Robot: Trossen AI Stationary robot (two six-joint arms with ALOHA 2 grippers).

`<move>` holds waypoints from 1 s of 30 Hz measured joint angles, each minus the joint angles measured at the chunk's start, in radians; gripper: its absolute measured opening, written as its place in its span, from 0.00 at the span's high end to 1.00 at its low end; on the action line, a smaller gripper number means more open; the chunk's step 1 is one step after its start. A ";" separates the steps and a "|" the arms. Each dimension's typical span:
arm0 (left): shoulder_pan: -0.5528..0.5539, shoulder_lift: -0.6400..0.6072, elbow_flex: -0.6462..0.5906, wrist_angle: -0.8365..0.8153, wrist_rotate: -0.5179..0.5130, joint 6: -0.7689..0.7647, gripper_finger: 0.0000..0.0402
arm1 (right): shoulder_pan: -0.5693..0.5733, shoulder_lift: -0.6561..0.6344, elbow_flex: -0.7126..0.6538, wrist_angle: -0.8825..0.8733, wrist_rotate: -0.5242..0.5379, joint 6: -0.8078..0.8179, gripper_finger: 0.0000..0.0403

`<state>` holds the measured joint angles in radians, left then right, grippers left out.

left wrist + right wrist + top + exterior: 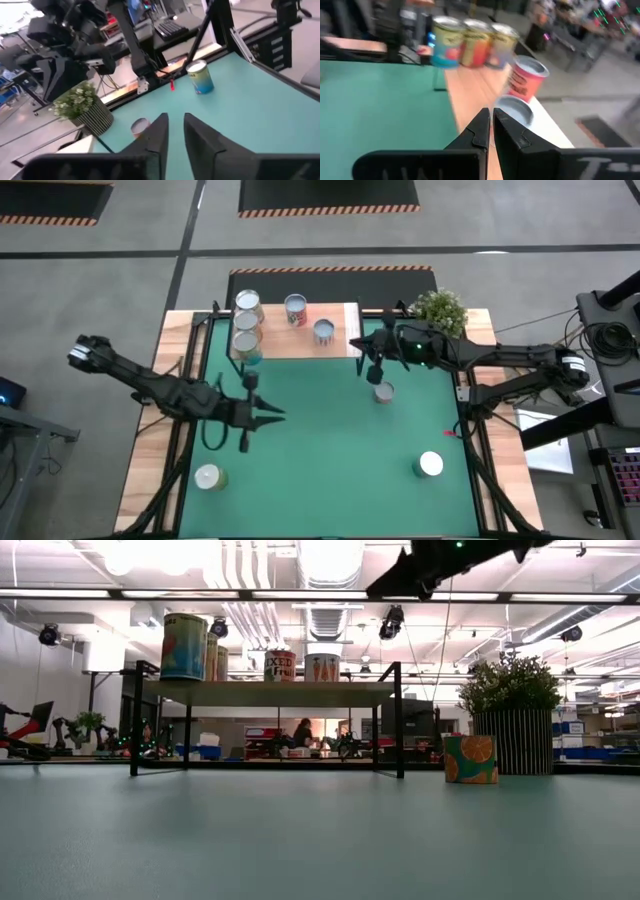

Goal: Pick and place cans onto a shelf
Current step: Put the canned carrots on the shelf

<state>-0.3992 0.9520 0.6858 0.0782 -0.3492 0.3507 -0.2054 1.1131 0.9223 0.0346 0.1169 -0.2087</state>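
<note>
From above, five cans (247,303) stand on the shelf (340,340); the right tool (372,367) hangs shut and empty beside its end, above an orange can (384,392) on the desk (320,470). The left tool (275,414), nearly closed and seemingly empty, hovers mid-desk. Its wrist view shows a plant (80,102) near that can.

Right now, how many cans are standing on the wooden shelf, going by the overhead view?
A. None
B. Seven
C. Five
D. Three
C. The high view shows five cans on the shelf: a column of three at its left end, one with a reddish label, and one with a silvery top; three more cans remain on the green table.
</note>
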 joint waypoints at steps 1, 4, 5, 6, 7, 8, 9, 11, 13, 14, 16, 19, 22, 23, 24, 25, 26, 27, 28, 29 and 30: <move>0.000 -0.029 -0.011 -0.007 0.000 0.000 0.92 | 0.000 0.013 0.024 -0.029 0.020 0.012 0.97; 0.000 -0.100 -0.036 -0.008 0.000 0.001 0.97 | -0.008 0.069 0.116 -0.175 0.039 0.044 0.97; 0.000 -0.123 -0.044 -0.010 0.000 0.007 0.99 | -0.011 0.094 0.153 -0.224 0.039 0.059 0.97; 0.000 -0.142 -0.049 -0.011 0.000 0.012 0.99 | -0.013 0.121 0.190 -0.269 0.040 0.069 0.97; 0.000 -0.161 -0.051 -0.013 0.000 0.015 0.99 | -0.017 0.149 0.225 -0.315 0.040 0.074 0.97; 0.001 -0.181 -0.054 -0.015 -0.004 0.015 0.99 | -0.020 0.179 0.262 -0.361 0.040 0.073 0.97; 0.001 -0.200 -0.055 -0.015 -0.011 0.015 0.99 | -0.021 0.210 0.300 -0.396 0.041 0.067 0.97; 0.001 -0.230 -0.051 -0.014 -0.036 0.015 0.99 | -0.025 0.270 0.372 -0.445 0.041 0.055 0.97; 0.002 -0.253 -0.045 -0.019 -0.058 0.015 0.99 | -0.027 0.329 0.448 -0.493 0.041 0.038 0.97; 0.002 -0.265 -0.042 -0.019 -0.061 0.015 0.99 | -0.030 0.356 0.484 -0.504 0.041 0.033 0.97; 0.002 -0.286 -0.035 -0.022 -0.062 0.029 0.99 | -0.033 0.411 0.554 -0.542 0.041 0.014 0.97; 0.002 -0.309 -0.032 -0.043 -0.061 0.043 0.99 | -0.042 0.486 0.650 -0.586 0.041 -0.009 0.97; 0.002 -0.326 -0.038 -0.046 -0.062 0.086 0.99 | -0.056 0.547 0.731 -0.639 0.041 -0.012 0.97; 0.002 -0.331 -0.038 -0.046 -0.062 0.096 0.99 | -0.061 0.565 0.755 -0.658 0.041 -0.012 0.97; 0.002 -0.335 -0.038 -0.049 -0.062 0.101 0.99 | -0.065 0.582 0.776 -0.675 0.041 -0.012 0.97; 0.002 -0.339 -0.038 -0.051 -0.062 0.103 0.99 | -0.070 0.598 0.796 -0.691 0.041 -0.011 0.97; 0.002 -0.342 -0.037 -0.052 -0.062 0.103 0.99 | -0.075 0.611 0.812 -0.704 0.041 -0.011 0.97; 0.002 -0.344 -0.036 -0.052 -0.062 0.104 0.99 | -0.079 0.624 0.824 -0.715 0.041 -0.010 0.97; 0.002 -0.345 -0.034 -0.052 -0.062 0.104 0.99 | -0.082 0.634 0.832 -0.720 0.042 -0.011 0.97; 0.002 -0.348 -0.033 -0.053 -0.062 0.106 0.99 | -0.087 0.642 0.838 -0.720 0.041 -0.010 0.97; 0.002 -0.350 -0.033 -0.053 -0.062 0.110 0.99 | -0.090 0.646 0.839 -0.719 0.042 -0.009 0.97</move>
<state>-0.3973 0.6016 0.6533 0.0250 -0.4111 0.4611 -0.2957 1.7596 1.7617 -0.6842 0.1585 -0.2175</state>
